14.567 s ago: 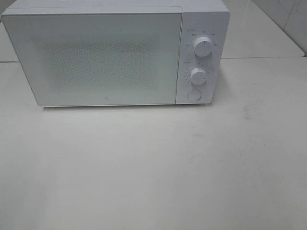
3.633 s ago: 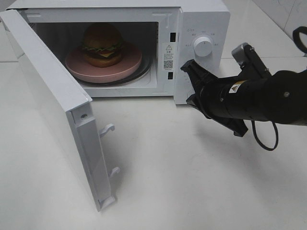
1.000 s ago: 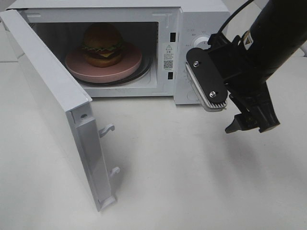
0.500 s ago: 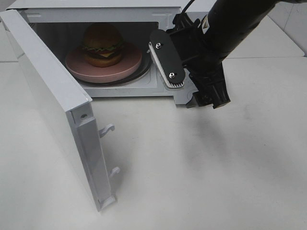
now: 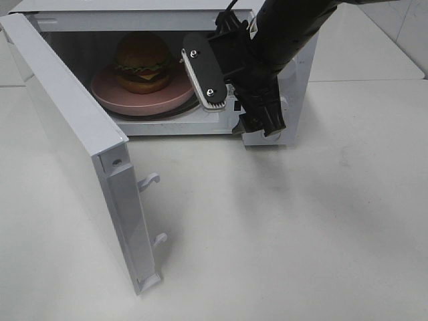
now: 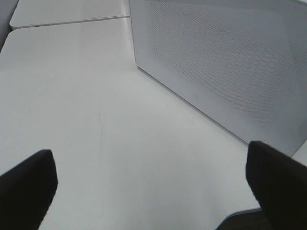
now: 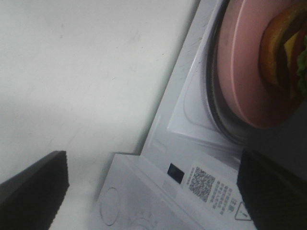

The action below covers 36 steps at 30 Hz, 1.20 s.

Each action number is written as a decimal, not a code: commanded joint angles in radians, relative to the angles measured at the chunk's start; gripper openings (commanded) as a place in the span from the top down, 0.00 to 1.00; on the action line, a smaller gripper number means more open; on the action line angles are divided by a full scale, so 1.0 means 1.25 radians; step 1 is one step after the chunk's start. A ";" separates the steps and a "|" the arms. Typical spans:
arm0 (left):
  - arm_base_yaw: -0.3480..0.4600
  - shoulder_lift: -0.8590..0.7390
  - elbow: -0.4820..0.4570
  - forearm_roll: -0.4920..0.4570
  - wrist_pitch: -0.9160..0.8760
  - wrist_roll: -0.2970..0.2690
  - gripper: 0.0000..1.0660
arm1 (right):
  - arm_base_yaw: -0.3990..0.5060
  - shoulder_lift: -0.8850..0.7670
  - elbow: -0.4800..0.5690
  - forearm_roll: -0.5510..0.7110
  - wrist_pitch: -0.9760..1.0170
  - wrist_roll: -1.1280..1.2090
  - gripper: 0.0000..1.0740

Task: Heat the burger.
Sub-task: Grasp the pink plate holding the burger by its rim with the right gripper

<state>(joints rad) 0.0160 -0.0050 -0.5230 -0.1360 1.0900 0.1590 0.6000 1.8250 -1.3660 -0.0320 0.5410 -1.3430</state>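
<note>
The burger (image 5: 142,62), with a brown bun, lettuce and cheese, sits on a pink plate (image 5: 175,95) on the turntable inside the open white microwave (image 5: 234,20). My right gripper (image 5: 234,93) is open and hangs in front of the right edge of the cavity, hiding the control panel. It holds nothing. In the right wrist view the burger (image 7: 285,52) and the plate (image 7: 240,72) lie just beyond the open right gripper (image 7: 153,184). My left gripper (image 6: 151,184) is open and empty over the table, facing the outer face of the door (image 6: 225,62).
The microwave door (image 5: 73,140) stands swung out toward the front left, with two latch hooks (image 5: 150,180) on its edge. A QR sticker (image 7: 204,184) marks the microwave's front frame. White table (image 5: 301,234) lies in front and to the right.
My right arm has swung left and up, from in front of the control panel to the right edge of the open cavity. The burger, plate and door have not moved.
</note>
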 commanded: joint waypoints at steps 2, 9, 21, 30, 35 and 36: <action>0.003 -0.005 0.002 -0.006 -0.010 -0.005 0.06 | 0.010 0.020 -0.024 0.006 -0.023 -0.011 0.16; 0.003 -0.005 0.002 -0.006 -0.010 -0.005 0.06 | 0.025 0.086 -0.078 0.020 -0.036 -0.010 0.16; 0.003 -0.005 0.002 -0.006 -0.010 -0.005 0.06 | 0.035 0.186 -0.173 0.026 -0.038 0.006 0.17; 0.003 -0.005 0.002 -0.006 -0.010 -0.005 0.06 | 0.035 0.258 -0.245 0.026 -0.038 0.043 0.18; 0.003 -0.005 0.002 -0.006 -0.010 -0.005 0.06 | 0.035 0.292 -0.278 0.033 -0.038 0.046 0.18; 0.003 -0.005 0.002 -0.006 -0.010 -0.005 0.06 | 0.035 0.307 -0.296 0.033 -0.036 0.052 0.18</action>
<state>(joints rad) 0.0160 -0.0050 -0.5210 -0.1360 1.0900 0.1590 0.6420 2.1910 -1.7040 0.0000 0.4910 -1.2910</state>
